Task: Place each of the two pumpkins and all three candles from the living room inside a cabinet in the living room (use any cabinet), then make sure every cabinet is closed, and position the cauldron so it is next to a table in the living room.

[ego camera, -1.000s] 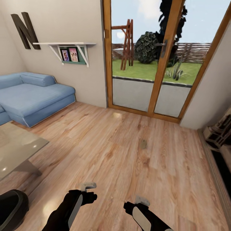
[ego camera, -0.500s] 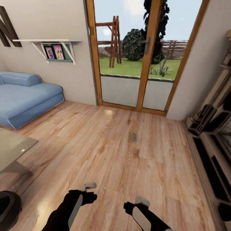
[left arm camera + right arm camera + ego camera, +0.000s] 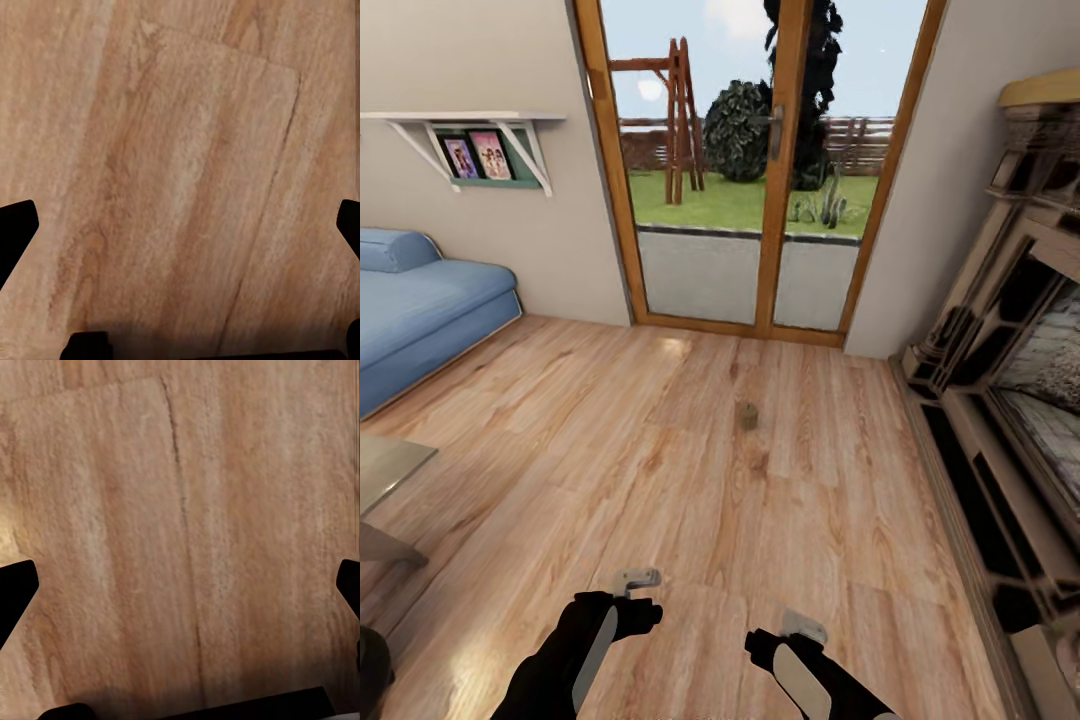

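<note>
Standing alone on the wood floor (image 3: 660, 450) at mid-frame, below the glass doors (image 3: 745, 170), is one small beige candle (image 3: 748, 415). Both grippers — left gripper (image 3: 180, 225) and right gripper (image 3: 180, 585) — are spread wide and hold nothing, low in the frame over bare planks.

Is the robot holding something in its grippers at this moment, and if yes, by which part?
Nothing is held. The left gripper and the right gripper are both open, with only bare wooden floor between their fingers. A candle stands untouched on the floor ahead.

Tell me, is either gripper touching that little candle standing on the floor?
Apart. In the head view the candle stands alone on the wooden floor, well ahead of the left gripper and right gripper, with bare boards between.
</note>
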